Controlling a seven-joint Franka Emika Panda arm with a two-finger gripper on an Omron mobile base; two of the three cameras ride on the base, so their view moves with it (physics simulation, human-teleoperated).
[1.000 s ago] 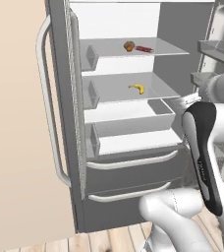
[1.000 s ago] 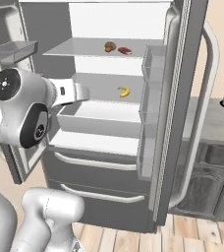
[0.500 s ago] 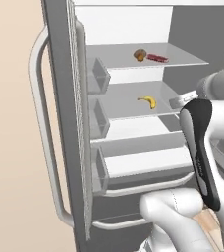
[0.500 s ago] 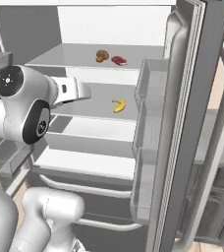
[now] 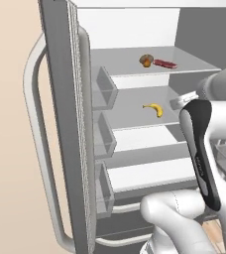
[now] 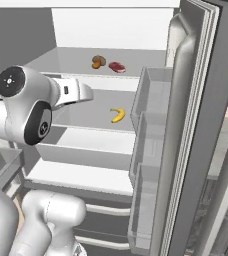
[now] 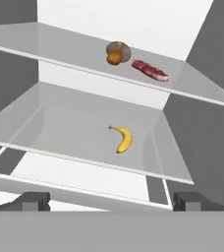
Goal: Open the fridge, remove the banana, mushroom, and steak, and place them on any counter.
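Fridge [image 6: 196,125]: doors swung wide, white shelves exposed. Upper shelf: mushroom [image 7: 117,52] and steak [image 7: 151,70], side by side, possibly touching. Shelf below: banana [image 7: 123,139], alone, mid-shelf (likely first pick, lying straight ahead of the hand). Gripper [image 7: 111,201]: fingers spread wide, empty, short of the shelf edge, apparently lined up for a reach inside. No food on a counter yet.

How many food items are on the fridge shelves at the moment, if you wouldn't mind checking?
3. The mushroom and steak lie side by side on the upper shelf; the banana lies alone on the shelf below. Lower drawers may hide more.
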